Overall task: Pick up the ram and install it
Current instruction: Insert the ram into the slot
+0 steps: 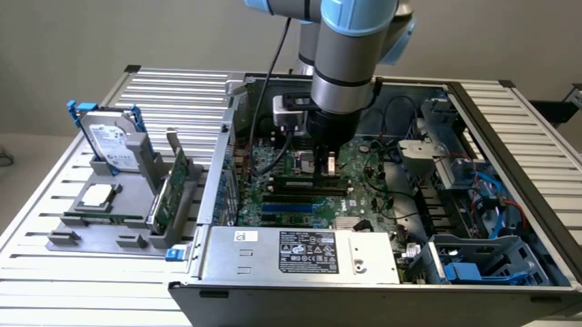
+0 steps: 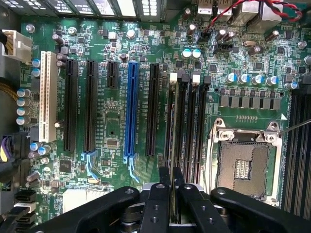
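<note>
My gripper (image 1: pixel 329 163) reaches down into the open computer case (image 1: pixel 509 157), over the motherboard's memory slots (image 2: pixel 192 126). The ram (image 2: pixel 173 145) appears edge-on as a thin strip running along one of the black slots. In the exterior view it is a dark narrow stick (image 1: pixel 309 182) lying level just under the fingers. The two black fingers (image 2: pixel 163 194) are shut on its top edge. Whether it is seated in the slot or just above it I cannot tell.
An empty processor socket (image 2: pixel 243 165) lies beside the memory slots, with a blue slot (image 2: pixel 130 111) and black expansion slots on the other side. A grey fixture at the exterior view's left holds a hard drive (image 1: pixel 111 139), a green card (image 1: pixel 173 191) and a square chip (image 1: pixel 98 197). The power supply (image 1: pixel 300 248) sits at the front.
</note>
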### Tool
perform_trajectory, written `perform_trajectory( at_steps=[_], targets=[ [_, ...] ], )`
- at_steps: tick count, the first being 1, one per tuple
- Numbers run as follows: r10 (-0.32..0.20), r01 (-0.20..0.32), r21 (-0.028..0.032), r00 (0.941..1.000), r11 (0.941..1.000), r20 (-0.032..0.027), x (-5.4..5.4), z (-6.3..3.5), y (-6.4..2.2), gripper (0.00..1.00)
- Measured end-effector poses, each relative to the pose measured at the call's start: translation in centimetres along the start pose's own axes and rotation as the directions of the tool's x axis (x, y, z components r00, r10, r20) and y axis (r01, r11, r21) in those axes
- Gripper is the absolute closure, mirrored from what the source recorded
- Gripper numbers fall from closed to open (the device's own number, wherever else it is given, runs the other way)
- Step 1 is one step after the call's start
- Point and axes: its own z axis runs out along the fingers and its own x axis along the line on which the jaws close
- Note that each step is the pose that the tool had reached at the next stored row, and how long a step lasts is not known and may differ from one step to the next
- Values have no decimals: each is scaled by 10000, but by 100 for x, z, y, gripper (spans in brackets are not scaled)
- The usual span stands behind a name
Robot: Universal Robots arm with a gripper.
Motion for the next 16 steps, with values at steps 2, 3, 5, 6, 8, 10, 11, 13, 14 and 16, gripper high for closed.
perform_trajectory(
  at_steps=[2, 3, 5, 6, 8, 10, 11, 13, 14, 16],
  targets=[
    [0, 0, -2, 10000, 10000, -31, -1, 2, 2, 86],
    [0, 0, -2, 10000, 10000, -45, -1, 4, 2, 86],
    [2, -2, -3, 10000, 10000, -75, -1, 8, 3, 86],
    [2, -2, -4, 10000, 10000, -90, -1, 9, 2, 86],
    [3, -3, -4, 9999, 10000, -110, -3, 11, 3, 86],
    [4, -4, -1, 9999, 10000, -119, -5, 12, 3, 86],
    [3, -3, 1, 9999, 10000, -120, -6, 12, 2, 86],
    [4, -4, 8, 9999, 10000, -121, -12, 13, 2, 86],
    [4, -4, 15, 9999, 10000, -121, -14, 13, 2, 86],
    [3, -3, 25, 9999, 10000, -123, -17, 13, 2, 86]
  ],
)
